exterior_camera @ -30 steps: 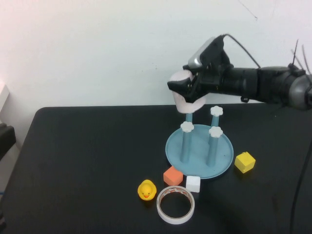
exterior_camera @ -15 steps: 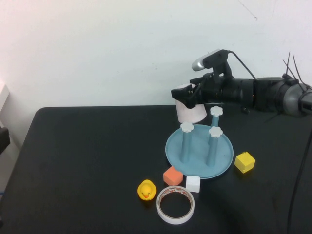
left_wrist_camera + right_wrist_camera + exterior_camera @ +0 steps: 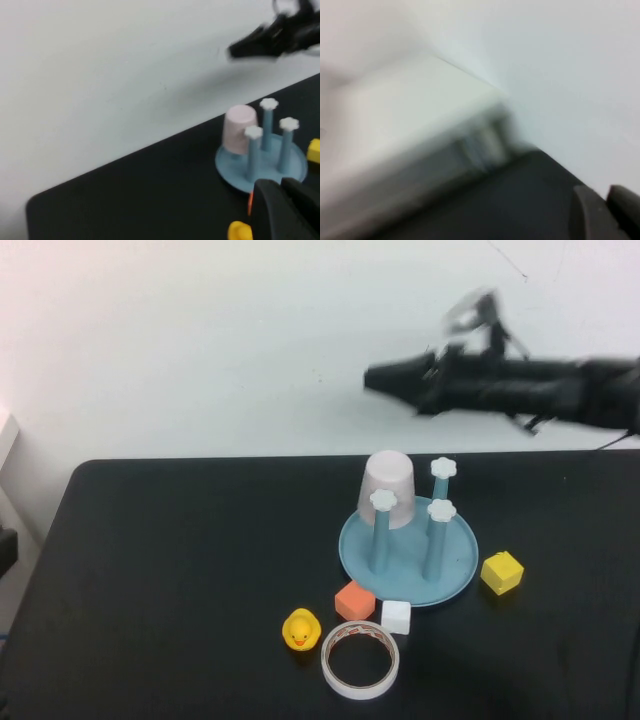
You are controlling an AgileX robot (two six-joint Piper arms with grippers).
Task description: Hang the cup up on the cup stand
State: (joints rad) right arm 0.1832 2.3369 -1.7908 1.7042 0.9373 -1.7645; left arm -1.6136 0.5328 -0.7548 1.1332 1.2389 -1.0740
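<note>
Right gripper (image 3: 372,379) of mine hangs high above the table, narrowed almost shut, empty. At six o'clock below, the cup (image 3: 388,489) sits inverted over the cup stand's (image 3: 452,577) rear post: hanging looks done. Left gripper (image 3: 280,189) is shut, moving.

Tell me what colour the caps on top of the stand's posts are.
White, flower-shaped caps on the blue cup stand; clearest in the high view.
</note>
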